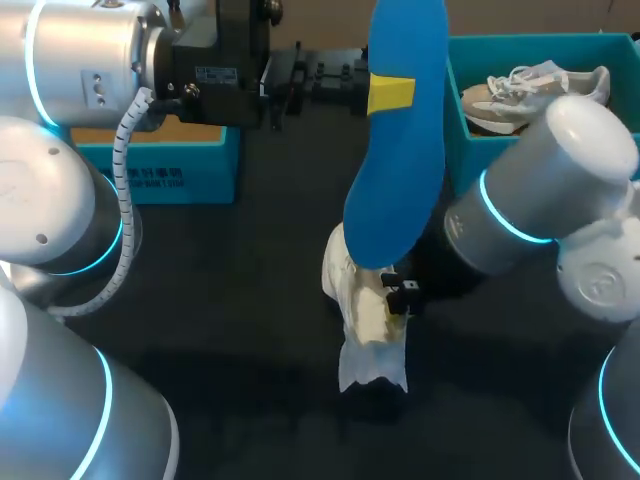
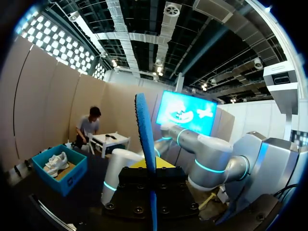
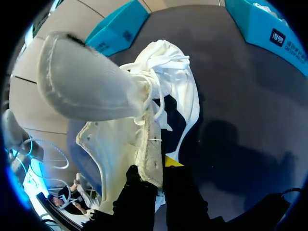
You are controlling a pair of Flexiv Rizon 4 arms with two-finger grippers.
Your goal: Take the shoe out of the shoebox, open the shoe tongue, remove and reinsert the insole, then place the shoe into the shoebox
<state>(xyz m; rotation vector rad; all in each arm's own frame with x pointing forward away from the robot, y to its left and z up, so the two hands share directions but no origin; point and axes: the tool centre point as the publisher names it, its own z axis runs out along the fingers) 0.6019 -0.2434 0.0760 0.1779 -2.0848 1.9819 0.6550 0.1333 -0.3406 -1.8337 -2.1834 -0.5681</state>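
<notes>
Left gripper point(image 1: 390, 92) clamps the insole point(image 1: 395, 180) upright over the shoe point(image 1: 365, 300), hiding part of it. Right gripper point(image 3: 161, 168) pinches the shoe's side on the table point(image 1: 250, 330). Another shoe point(image 1: 535, 88) lies in the shoebox point(image 1: 520, 42) behind the right arm point(image 1: 545, 190).

Head overhead, wrists close, shoe point(image 1: 365, 295) in right gripper

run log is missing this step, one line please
left gripper: shut on blue insole, held up | right gripper: shut on white shoe | shoebox: second shoe inside
</notes>
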